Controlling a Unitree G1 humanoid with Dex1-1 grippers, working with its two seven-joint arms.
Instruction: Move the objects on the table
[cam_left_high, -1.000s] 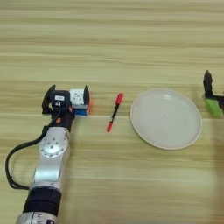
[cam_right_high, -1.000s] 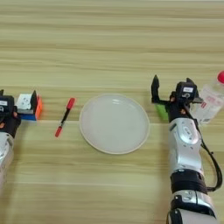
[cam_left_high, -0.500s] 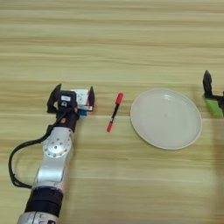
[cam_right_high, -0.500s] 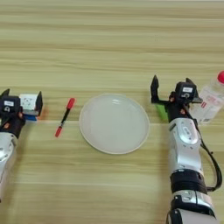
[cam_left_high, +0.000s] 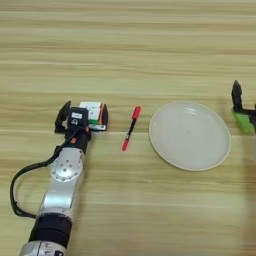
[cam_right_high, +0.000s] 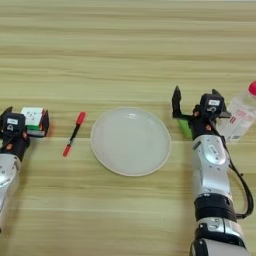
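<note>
Puzzle cube (cam_left_high: 93, 115) far left (white face up), red marker (cam_left_high: 130, 128) beside; green block (cam_right_high: 185, 128) right

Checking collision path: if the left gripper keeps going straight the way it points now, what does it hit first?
Probably nothing new. The left gripper points up the table and already has the puzzle cube between its open jaws; beyond the cube only bare table shows. Depth is unclear.

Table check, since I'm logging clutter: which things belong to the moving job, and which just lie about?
Job:
cube, at the left gripper
red pen
green block, at the right gripper

Lying about:
plate
clear bottle, red cap
</note>
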